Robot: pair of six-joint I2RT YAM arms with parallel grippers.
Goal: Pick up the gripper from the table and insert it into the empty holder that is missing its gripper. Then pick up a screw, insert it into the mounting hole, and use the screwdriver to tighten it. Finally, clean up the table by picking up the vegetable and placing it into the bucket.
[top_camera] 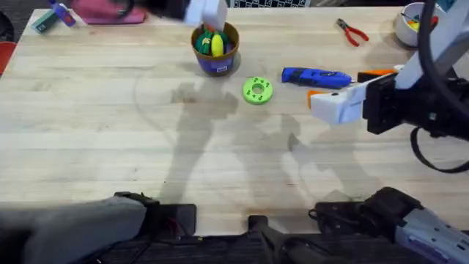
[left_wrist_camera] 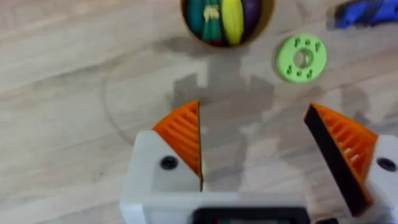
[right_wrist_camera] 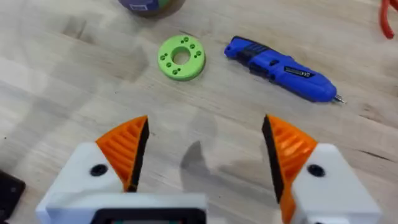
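Pale wood table (top_camera: 110, 125) w/ round tan-orange bucket (top_camera: 216, 45) holding toy veg; lime-green holed disc (top_camera: 257, 90) beside it, blue pen-shaped screwdriver (top_camera: 316, 77) just beyond the disc. Left pincer (left_wrist_camera: 252, 146) & right pincer (right_wrist_camera: 205, 152) both spread wide, nothing gripped.

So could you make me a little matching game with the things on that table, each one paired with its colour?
Things:
1. screwdriver
2. disc with holes
3. pliers
4. bucket

Colours:
A. red handles
B. tan-orange with a purple band
C. blue
D. lime green

Pairs: 1-C, 2-D, 3-A, 4-B
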